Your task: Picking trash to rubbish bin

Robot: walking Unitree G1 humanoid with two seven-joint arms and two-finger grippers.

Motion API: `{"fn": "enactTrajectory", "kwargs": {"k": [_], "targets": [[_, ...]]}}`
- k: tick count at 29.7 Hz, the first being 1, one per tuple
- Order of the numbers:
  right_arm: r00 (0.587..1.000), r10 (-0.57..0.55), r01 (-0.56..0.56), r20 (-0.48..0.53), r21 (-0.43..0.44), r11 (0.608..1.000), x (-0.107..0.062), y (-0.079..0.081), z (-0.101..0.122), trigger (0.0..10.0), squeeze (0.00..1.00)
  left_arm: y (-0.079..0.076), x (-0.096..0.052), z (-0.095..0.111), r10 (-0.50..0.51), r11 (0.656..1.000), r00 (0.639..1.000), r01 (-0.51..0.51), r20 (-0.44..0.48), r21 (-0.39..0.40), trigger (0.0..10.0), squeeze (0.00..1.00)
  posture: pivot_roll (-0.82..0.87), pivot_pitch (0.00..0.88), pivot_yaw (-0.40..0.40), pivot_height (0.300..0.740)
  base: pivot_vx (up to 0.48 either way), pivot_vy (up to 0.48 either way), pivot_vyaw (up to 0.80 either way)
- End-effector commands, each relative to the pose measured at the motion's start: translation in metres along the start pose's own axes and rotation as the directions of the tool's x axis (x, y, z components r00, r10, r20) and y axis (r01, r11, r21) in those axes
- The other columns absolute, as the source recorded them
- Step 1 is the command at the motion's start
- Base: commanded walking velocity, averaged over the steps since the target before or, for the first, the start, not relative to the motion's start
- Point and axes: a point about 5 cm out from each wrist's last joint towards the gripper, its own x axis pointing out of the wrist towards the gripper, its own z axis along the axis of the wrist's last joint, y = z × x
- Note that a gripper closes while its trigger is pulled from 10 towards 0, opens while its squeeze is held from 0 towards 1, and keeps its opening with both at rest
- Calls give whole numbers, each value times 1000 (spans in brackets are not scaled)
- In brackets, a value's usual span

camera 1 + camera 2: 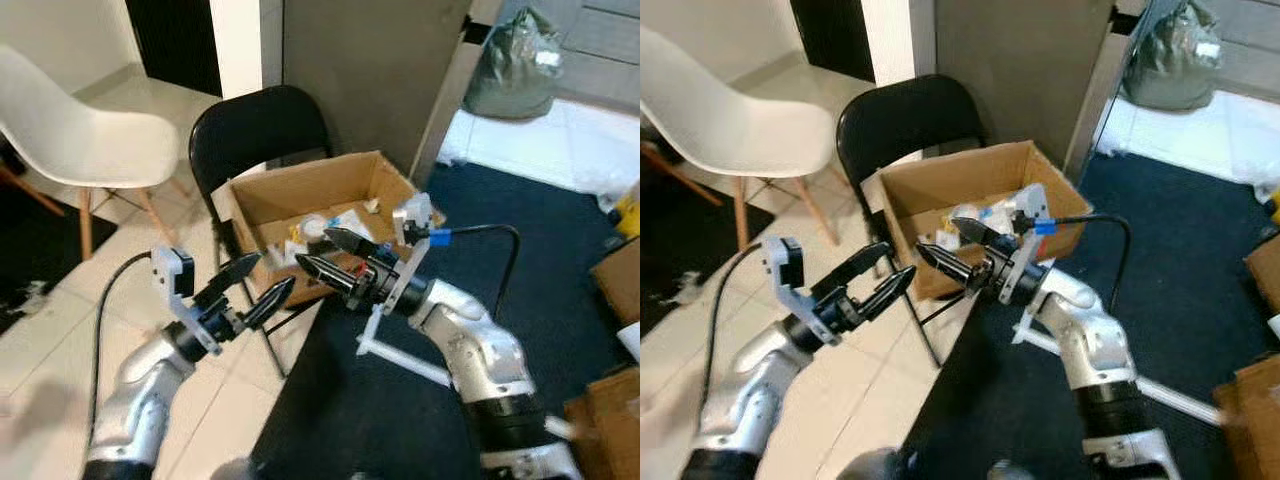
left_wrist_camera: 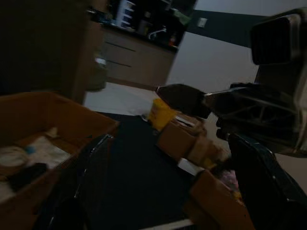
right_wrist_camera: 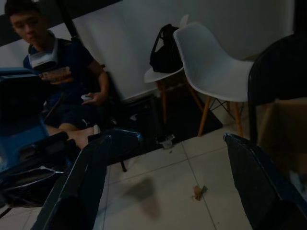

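Both sets of jaws stand parted and hold nothing. Left gripper (image 1: 252,288) hovers just in front of the cardboard box (image 1: 300,195), which sits on a black folding chair (image 1: 255,125) and serves as the bin. Right gripper (image 1: 328,255) hangs at the box's front rim. Trash (image 1: 325,228) already lies inside the box. A small scrap (image 3: 198,191) lies on the tiled floor. Judgement: between picks. Next move calls for turning to the scrap and reaching low.
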Motion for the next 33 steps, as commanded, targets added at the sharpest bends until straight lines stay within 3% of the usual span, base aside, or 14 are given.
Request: {"fn": "enactTrajectory", "kwargs": {"k": [1,14,28,33], "targets": [[1000,-13,13,-8,9,1000,-2,-1,-1,10000,0,0,0,-2,0,1000,1000,0,-16,0,10000,0,36,0,-37,740,-307,0,0],[999,-21,22,-32,7,1000,0,-2,-2,10000,0,1,9,-2,17,1000,1000,-17,24,-12,10000,0,31,0,-33,740,-22,0,0],[998,-23,23,-64,-1,1000,1,-2,-5,10000,0,1,13,-3,20,1000,999,-20,31,-4,10000,0,32,0,-37,740,0,0,-779],[996,-56,57,-73,1,998,2,-6,-7,10000,0,3,19,-2,40,999,998,-42,56,35,10000,0,37,0,-43,740,0,0,-776]]}}
